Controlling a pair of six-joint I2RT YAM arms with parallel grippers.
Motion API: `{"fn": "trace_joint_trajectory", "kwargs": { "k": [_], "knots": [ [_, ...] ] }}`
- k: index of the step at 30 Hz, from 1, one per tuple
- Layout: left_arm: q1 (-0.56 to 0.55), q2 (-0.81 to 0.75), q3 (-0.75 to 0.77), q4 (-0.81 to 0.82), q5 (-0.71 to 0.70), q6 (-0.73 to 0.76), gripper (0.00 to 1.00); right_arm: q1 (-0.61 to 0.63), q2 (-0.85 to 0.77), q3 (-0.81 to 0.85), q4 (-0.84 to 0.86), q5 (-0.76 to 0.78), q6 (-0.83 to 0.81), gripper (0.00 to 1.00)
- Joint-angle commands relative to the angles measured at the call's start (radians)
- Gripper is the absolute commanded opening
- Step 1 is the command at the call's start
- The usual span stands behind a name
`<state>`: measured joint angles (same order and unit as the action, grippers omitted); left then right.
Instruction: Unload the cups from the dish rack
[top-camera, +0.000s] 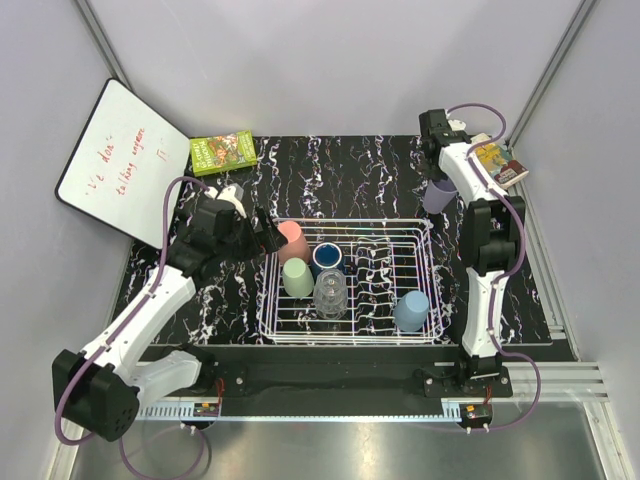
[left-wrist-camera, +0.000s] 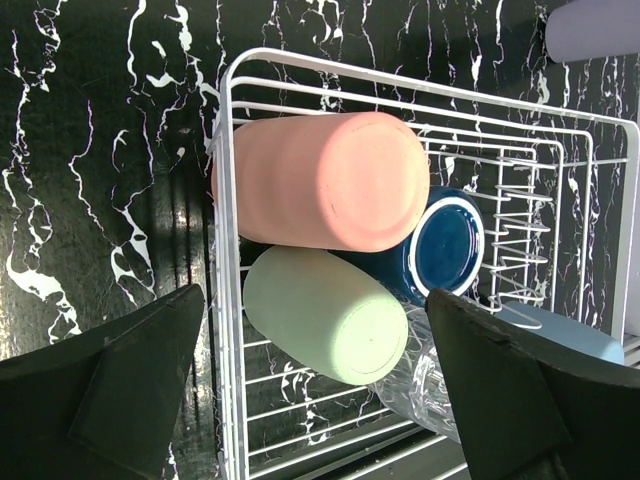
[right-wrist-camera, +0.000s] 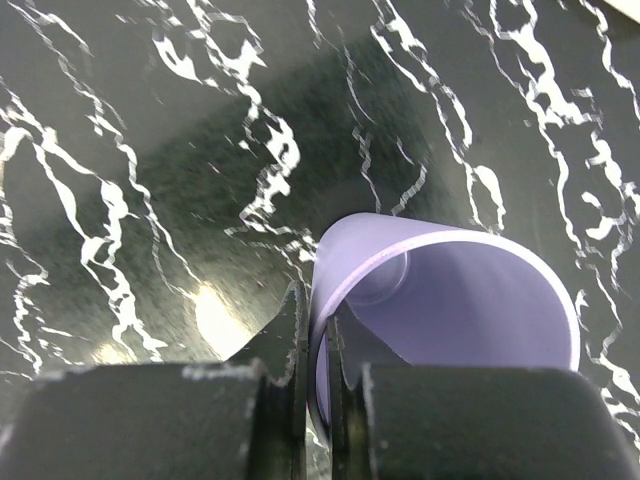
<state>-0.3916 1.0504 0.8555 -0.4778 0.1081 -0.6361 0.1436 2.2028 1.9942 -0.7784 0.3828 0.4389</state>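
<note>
Marbled black table (top-camera: 350, 170); whiteboard (top-camera: 120, 160) scrawl unreadable; left fingers (left-wrist-camera: 130, 390) spread, right fingers (right-wrist-camera: 285, 350) pinching lavender cup (right-wrist-camera: 450, 290) wall.

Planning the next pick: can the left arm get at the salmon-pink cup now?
Probably yes: the open left tool faces the salmon-pink cup, which rises above the dish rack's low wall.

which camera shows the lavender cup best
Right wrist: the lavender cup is large and close, its rim pinched by the right gripper. Top external shows it only small; left wrist catches just a corner.
</note>
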Motion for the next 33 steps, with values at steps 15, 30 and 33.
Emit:
{"fn": "trace_joint_trajectory", "kwargs": {
  "k": [15, 30, 33],
  "knots": [
    [0.003, 0.000, 0.002, 0.038, 0.015, 0.004, 0.99, -0.003, -0.106, -0.127, -0.071, 0.004, 0.034, 0.26],
    [0.003, -0.023, 0.008, 0.039, 0.010, 0.010, 0.99, -0.004, -0.316, -0.161, 0.033, -0.045, 0.026, 0.58],
    [0.002, -0.026, 0.013, 0.039, -0.001, 0.016, 0.99, 0.001, -0.382, -0.158, 0.053, -0.081, 0.017, 0.77]
  ]
}}
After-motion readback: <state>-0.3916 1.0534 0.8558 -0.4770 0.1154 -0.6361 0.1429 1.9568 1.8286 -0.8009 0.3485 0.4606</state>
